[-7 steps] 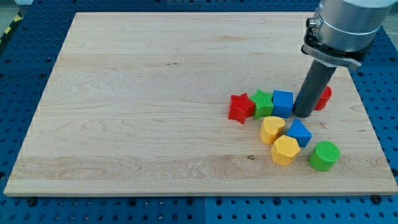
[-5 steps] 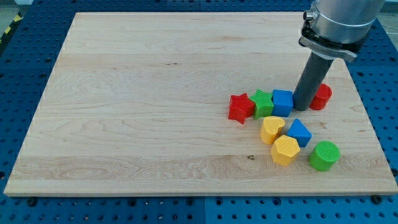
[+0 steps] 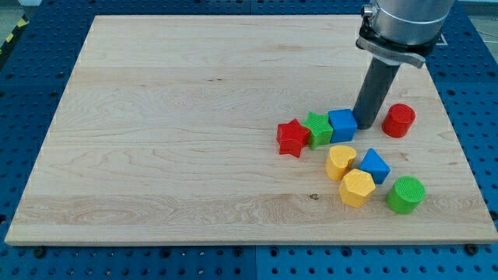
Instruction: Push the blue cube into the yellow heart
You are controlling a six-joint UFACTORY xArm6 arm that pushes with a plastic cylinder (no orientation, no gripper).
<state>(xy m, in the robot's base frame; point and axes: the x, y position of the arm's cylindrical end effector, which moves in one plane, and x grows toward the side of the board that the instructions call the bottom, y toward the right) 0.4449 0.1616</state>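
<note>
1. My tip (image 3: 367, 124) sits against the blue cube (image 3: 342, 124), on its right.
2. Green block (image 3: 317, 129) and red star (image 3: 292, 138) chain leftward from the cube, blocking that side.
3. Yellow heart (image 3: 340, 161) lies just below; a narrow gap separates it from the cube.
4. Red cylinder (image 3: 399, 120) stands apart to my right.
5. The board's (image 3: 171, 140) left half offers open room.

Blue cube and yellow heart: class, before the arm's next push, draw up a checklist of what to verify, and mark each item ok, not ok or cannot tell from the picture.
1. My tip is against the blue cube: ok, on its right side.
2. Blue cube touches the yellow heart: not ok, the heart lies below it, apart.
3. Push direction suits the goal: not ok, the tip sits to the cube's right, not above it.
4. Neighbours clear of the cube: not ok, the green block abuts its left, with the red star beyond.
5. Red cylinder clear of the tip: ok.
</note>
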